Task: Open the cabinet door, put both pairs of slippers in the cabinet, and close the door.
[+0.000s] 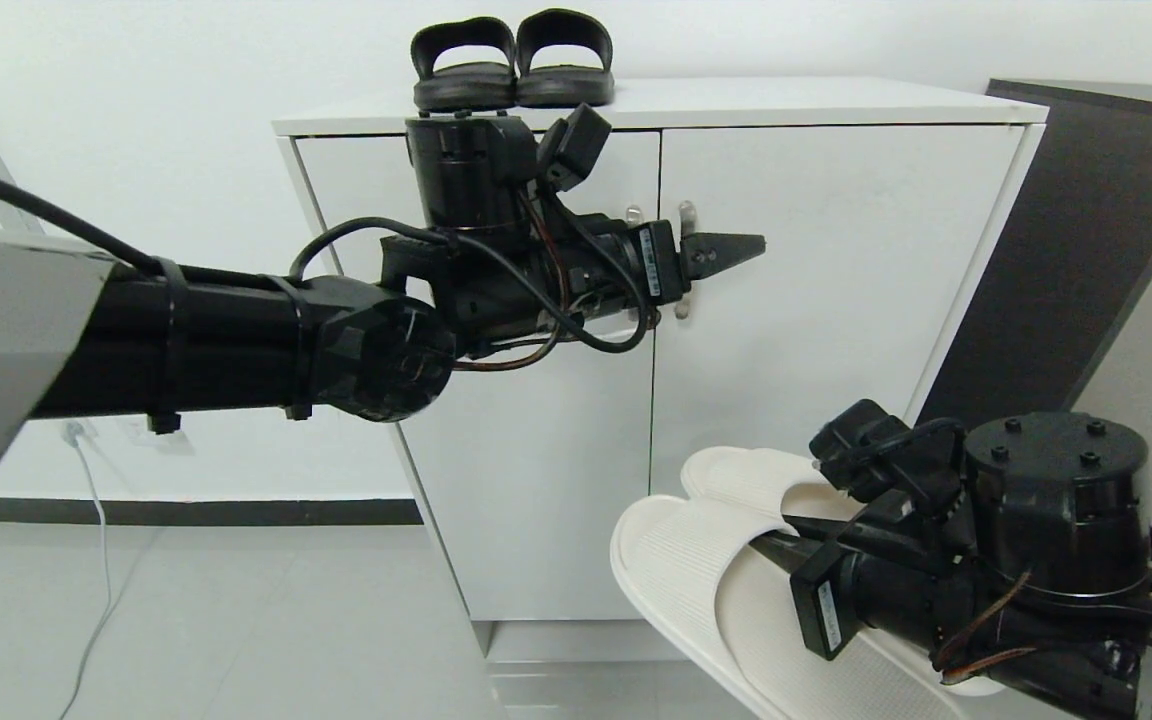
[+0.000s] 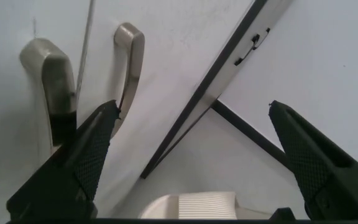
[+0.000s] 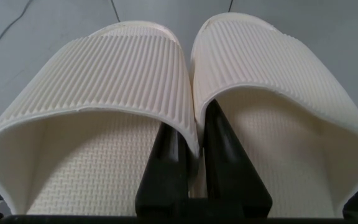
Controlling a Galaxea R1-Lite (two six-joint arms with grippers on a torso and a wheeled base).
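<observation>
A pair of black slippers sits atop the white cabinet

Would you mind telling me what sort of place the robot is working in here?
Probably a home entryway or a mock-up of one: a white cabinet against the wall, black slippers on top, a tiled floor.

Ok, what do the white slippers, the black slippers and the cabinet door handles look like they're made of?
White slippers: likely soft foam or rubber, matte; ribbed straps, embossed footbeds. Black slippers: probably moulded rubber or foam, matte and smooth. Door handles: seemingly brushed metal, going by their dull silver sheen.
</observation>
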